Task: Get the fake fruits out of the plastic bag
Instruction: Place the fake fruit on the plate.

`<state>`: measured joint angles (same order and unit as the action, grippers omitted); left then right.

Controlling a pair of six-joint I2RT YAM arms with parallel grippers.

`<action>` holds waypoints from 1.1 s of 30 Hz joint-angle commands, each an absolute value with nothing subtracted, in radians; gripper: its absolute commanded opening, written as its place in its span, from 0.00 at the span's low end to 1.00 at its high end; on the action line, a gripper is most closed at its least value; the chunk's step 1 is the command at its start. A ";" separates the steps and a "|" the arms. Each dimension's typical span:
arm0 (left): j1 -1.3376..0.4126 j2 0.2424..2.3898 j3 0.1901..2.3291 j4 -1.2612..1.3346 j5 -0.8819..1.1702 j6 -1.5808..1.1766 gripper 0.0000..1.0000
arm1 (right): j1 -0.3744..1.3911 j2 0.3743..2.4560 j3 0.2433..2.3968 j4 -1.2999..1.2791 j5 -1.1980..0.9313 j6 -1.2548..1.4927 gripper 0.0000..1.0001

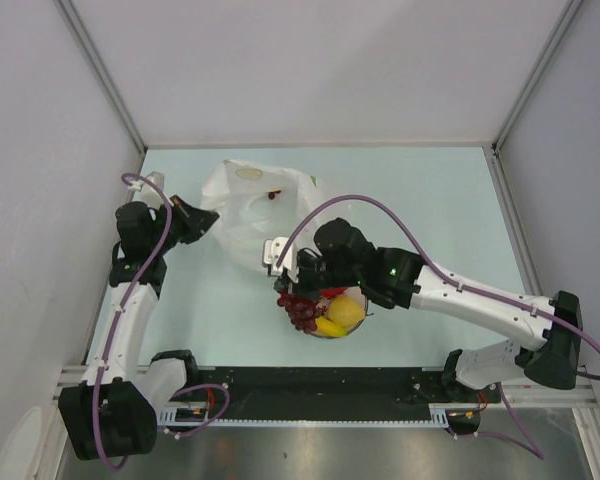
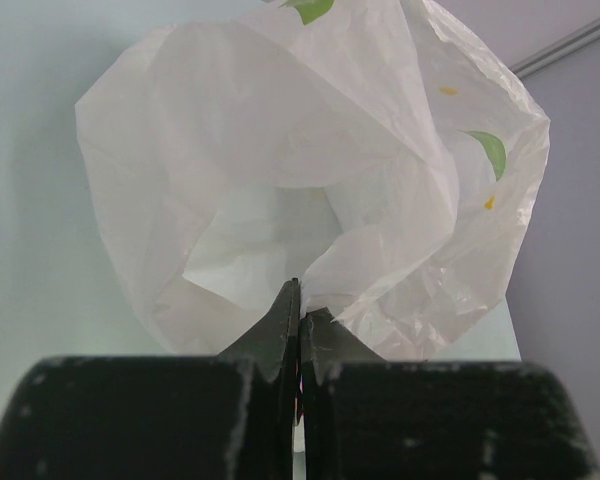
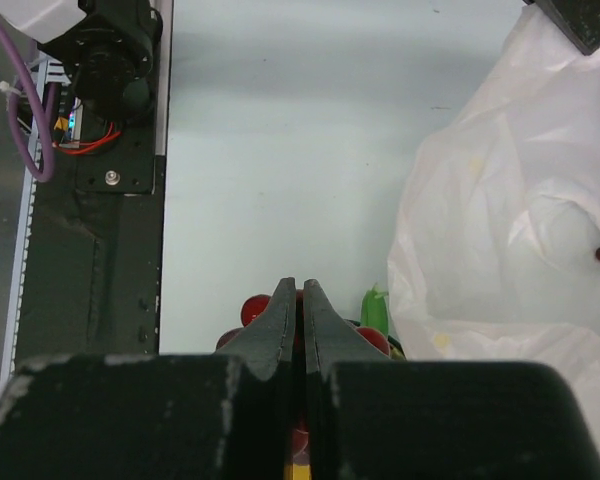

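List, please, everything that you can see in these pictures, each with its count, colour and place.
plastic bag: one, translucent white, far middle of the table
plate: one, white, near middle
grapes: one bunch, dark red, plate's left edge
lemon: one, yellow, on the plate
banana: one, yellow, plate's near edge
red fruit: one, green leaf, on the plate, partly hidden
small dark red piece: one, inside the bag
table: one, pale green
left gripper: black, shut on the bag's edge
right gripper: black, shut, above the grapes
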<state>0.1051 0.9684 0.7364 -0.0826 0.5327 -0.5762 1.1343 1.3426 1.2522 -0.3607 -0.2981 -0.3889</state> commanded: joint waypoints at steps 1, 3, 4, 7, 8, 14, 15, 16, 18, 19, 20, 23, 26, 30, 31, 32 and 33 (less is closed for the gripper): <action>0.106 0.962 0.741 -0.061 0.526 -0.563 0.00 | 1.099 1.321 1.249 -0.259 -0.265 -0.344 0.00; 0.107 0.956 0.741 -0.069 0.523 -0.555 0.00 | 1.077 1.319 1.239 -0.244 -0.281 -0.313 0.00; 0.107 0.954 0.741 -0.074 0.522 -0.551 0.00 | 1.057 1.318 1.238 -0.242 -0.287 -0.307 0.00; 0.112 0.956 0.739 -0.078 0.517 -0.540 0.00 | 1.026 1.328 1.233 -0.218 -0.305 -0.241 0.00; 0.112 0.957 0.738 -0.078 0.515 -0.538 0.00 | 1.003 1.338 1.232 -0.203 -0.310 -0.215 0.00; 0.117 0.980 0.745 -0.080 0.512 -0.515 0.00 | 0.942 1.364 1.213 -0.157 -0.399 -0.028 0.00; 0.118 0.985 0.749 -0.081 0.511 -0.514 0.00 | 0.936 1.362 1.200 -0.150 -0.402 -0.012 0.00; 0.118 0.988 0.750 -0.081 0.511 -0.511 0.00 | 0.934 1.361 1.192 -0.149 -0.403 -0.005 0.00; 0.120 0.992 0.758 -0.084 0.509 -0.505 0.00 | 0.930 1.350 1.168 -0.146 -0.406 0.021 0.00; 0.121 0.992 0.759 -0.084 0.508 -0.503 0.00 | 0.925 1.347 1.160 -0.147 -0.408 0.040 0.00; 0.123 0.996 0.761 -0.084 0.506 -0.502 0.00 | 0.922 1.342 1.152 -0.144 -0.411 0.051 0.00; 0.129 1.003 0.764 -0.086 0.506 -0.499 0.00 | 0.907 1.342 1.134 -0.141 -0.413 0.086 0.00; 0.132 1.009 0.767 -0.089 0.509 -0.497 0.01 | 0.890 1.336 1.111 -0.143 -0.394 0.119 0.00; 0.130 1.015 0.770 -0.094 0.512 -0.494 0.00 | 0.879 1.315 1.071 -0.153 -0.374 0.143 0.00; 0.132 1.015 0.770 -0.092 0.512 -0.494 0.00 | 0.876 1.312 1.060 -0.150 -0.371 0.147 0.00; 0.132 1.015 0.770 -0.092 0.512 -0.494 0.00 | 0.874 1.310 1.046 -0.149 -0.368 0.152 0.00; 0.132 1.015 0.766 -0.091 0.512 -0.494 0.00 | 0.874 1.312 1.039 -0.146 -0.367 0.155 0.00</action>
